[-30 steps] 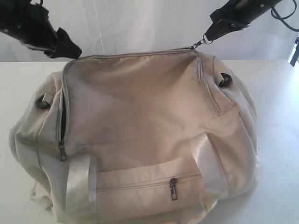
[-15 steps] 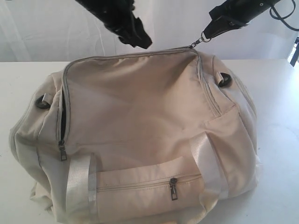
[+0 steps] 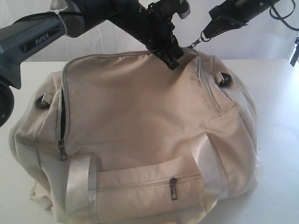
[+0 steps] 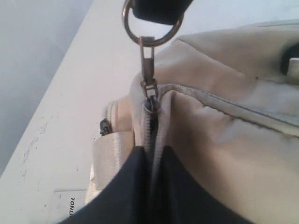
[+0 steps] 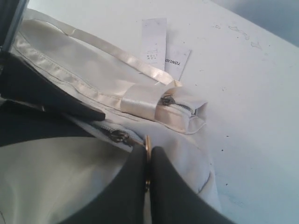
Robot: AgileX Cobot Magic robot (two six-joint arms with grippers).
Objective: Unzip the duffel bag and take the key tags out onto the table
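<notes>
Pinching zipper seam [image 4: 150, 119] of duffel bag [image 3: 140, 121], left gripper [image 4: 152, 150], right gripper [image 5: 148, 151] clamping pull ring [image 5: 147, 141]

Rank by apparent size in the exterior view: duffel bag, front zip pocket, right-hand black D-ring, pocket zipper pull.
1. duffel bag
2. front zip pocket
3. black D-ring and pocket zipper pull: about alike, and the D-ring sits farther back, so not ranked.
</notes>
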